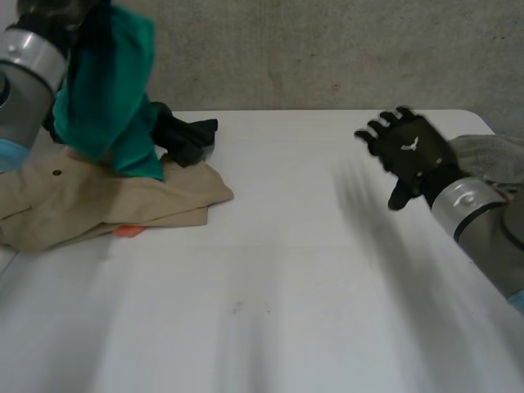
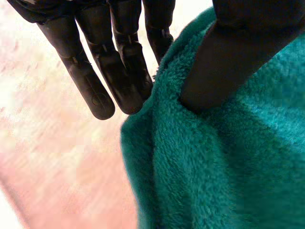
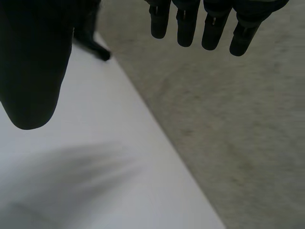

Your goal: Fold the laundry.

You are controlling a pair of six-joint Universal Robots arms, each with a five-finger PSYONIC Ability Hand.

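Note:
A teal fleece cloth point(image 1: 110, 90) hangs from my left hand point(image 2: 119, 71), lifted above the pile at the table's far left. In the left wrist view the thumb presses into the teal cloth point(image 2: 228, 162) against the fingers, so the hand is shut on its edge. Under it lie a tan garment point(image 1: 98, 201) and a black garment point(image 1: 184, 135). My right hand point(image 1: 409, 155) hovers over the table's right side, fingers spread and straight, holding nothing. In its own wrist view the right hand point(image 3: 214, 24) is open above the table's far edge.
A bit of orange cloth point(image 1: 129, 231) peeks out from under the tan garment. A grey cloth point(image 1: 491, 155) lies at the table's right edge beside my right arm. The white table point(image 1: 270, 295) spreads bare across the middle and front.

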